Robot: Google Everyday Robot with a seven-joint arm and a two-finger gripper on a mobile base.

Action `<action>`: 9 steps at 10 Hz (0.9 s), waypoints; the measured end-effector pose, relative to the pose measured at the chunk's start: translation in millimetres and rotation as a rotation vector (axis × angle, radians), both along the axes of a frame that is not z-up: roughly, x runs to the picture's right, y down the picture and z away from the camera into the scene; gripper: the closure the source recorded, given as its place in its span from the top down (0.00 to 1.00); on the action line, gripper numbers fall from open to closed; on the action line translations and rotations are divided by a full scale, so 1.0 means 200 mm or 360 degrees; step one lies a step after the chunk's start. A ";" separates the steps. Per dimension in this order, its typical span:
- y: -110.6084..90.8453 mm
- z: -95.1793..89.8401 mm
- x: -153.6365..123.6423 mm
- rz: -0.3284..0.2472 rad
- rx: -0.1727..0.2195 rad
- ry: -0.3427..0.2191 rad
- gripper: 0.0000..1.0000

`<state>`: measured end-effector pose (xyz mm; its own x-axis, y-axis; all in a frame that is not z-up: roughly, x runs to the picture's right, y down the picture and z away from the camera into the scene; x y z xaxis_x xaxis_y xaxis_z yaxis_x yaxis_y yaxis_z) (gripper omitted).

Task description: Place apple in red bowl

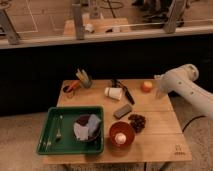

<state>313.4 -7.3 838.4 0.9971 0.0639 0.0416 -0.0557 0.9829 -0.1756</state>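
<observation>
So the arm comes in from the right side, and the gripper (159,89) hangs just beside the apple (146,86), on its right. The pincer looks released, with nothing in it. The apple sits on the wooden table (160,135) near the back right edge, well apart from the red bowl (121,131), which is at the front middle with a small white ball (120,137) in it. Left of that there's a green tray (46,142) holding a dark bowl (80,121) with a greyish cloth (90,127). Between apple and bowl lie a tipped-over white cup (113,93), a grey block (122,111) and a dark clump (136,121) I can't identify.
</observation>
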 end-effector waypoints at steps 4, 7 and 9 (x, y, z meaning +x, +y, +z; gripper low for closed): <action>-0.01 0.18 0.03 0.0075 -0.0137 -0.0141 0.80; -0.01 0.18 0.03 0.0077 -0.0138 -0.0142 0.80; 0.00 0.19 0.03 0.0078 -0.0138 -0.0143 0.80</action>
<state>320.1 -7.8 875.6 0.9852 0.1198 0.1227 -0.0836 0.9603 -0.2660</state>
